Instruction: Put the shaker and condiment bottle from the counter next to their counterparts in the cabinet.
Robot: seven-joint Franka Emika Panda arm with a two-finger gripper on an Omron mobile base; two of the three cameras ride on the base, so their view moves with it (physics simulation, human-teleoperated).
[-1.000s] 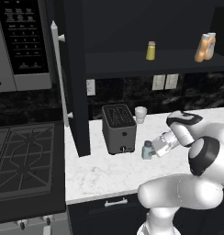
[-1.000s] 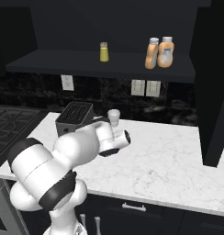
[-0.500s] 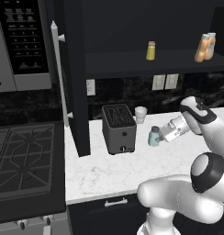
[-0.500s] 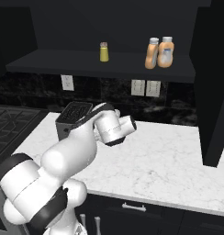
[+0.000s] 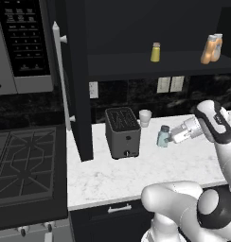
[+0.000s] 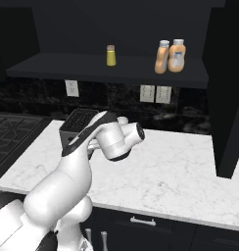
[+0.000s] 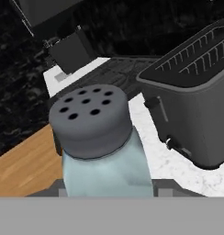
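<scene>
My gripper [image 5: 167, 138] is shut on the shaker [image 5: 163, 136], a pale blue-teal one with a dark grey cap, and holds it tilted just above the counter [image 5: 150, 166], right of the toaster. In the hand view the shaker [image 7: 99, 151] stands between the fingertips [image 7: 165, 187]. On the cabinet shelf [image 5: 136, 65] stand a yellow shaker [image 5: 155, 52] and two near-alike orange bottles [image 5: 208, 49], side by side at the right; I cannot tell which is the condiment bottle. The right base view shows the yellow shaker [image 6: 111, 55] and the bottles [image 6: 162, 57] too.
A dark toaster [image 5: 122, 132] sits on the counter with a white cup [image 5: 145, 117] to the right of it. The open cabinet door [image 5: 78, 85] with its pale bar handle [image 5: 60, 78] juts out left of the toaster. A stove [image 5: 22, 165] and a microwave [image 5: 22, 42] lie further left.
The arm has swung and raised the held shaker off the counter, carrying it up and a little to the right in the left base view.
</scene>
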